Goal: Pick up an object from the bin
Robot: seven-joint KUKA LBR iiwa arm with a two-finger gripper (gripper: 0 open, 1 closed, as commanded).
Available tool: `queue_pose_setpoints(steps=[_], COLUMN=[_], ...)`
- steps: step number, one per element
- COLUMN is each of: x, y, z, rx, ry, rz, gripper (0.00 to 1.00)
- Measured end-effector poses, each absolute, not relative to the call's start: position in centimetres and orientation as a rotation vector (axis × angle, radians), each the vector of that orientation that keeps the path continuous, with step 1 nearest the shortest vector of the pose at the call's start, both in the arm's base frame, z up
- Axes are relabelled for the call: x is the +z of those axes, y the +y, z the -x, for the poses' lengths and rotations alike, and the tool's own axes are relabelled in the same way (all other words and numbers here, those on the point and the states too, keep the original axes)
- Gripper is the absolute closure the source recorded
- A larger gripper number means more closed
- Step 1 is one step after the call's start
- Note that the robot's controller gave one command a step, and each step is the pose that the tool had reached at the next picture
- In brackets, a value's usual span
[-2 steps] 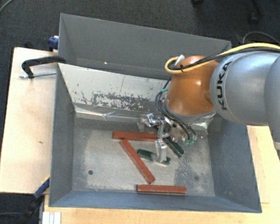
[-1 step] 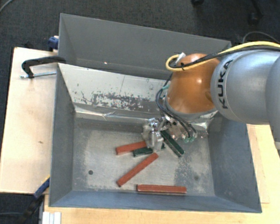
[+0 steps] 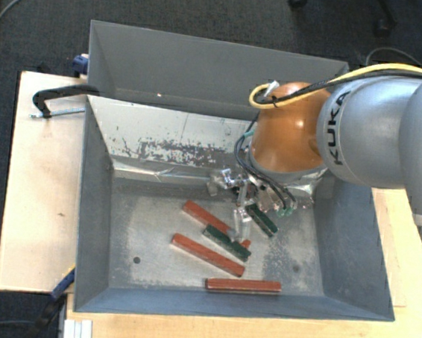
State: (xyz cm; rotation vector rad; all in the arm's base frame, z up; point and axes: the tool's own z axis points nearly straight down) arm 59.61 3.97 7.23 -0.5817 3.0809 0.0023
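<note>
Five flat sticks mid-frame in grey bin (image 3: pixel 94 212); jaws low by dark green stick (image 3: pixel 226 243) and red-brown stick (image 3: pixel 205 215), can't tell if open or closed

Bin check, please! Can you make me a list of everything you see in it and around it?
Surface: grey metal bin, floor and back wall speckled and scuffed.
Job's things: short red-brown bar; long red-brown bar; front red-brown bar against the near wall; middle green bar; right green bar.
Clutter: nothing seen.
Grippers: end effector low in the bin, between the two green bars.
Cables: yellow cable running along the arm to its orange cover.
Surroundings: dark carpet.
</note>
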Motion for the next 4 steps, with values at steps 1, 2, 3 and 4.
queue_pose_setpoints(steps=[1, 2, 3, 4], x=[7.2, 7.2, 7.5, 21.4], y=[6.9, 14.2, 13.8, 13.0], z=[-58.1, -55.9, -56.2, -53.7], rx=[0.002, 0.007, 0.003, 0.002], ry=[3.119, 3.100, 3.098, 3.070], rz=[0.348, 0.499, 0.487, 0.603], gripper=[0.00, 0.00, 1.00, 1.00])
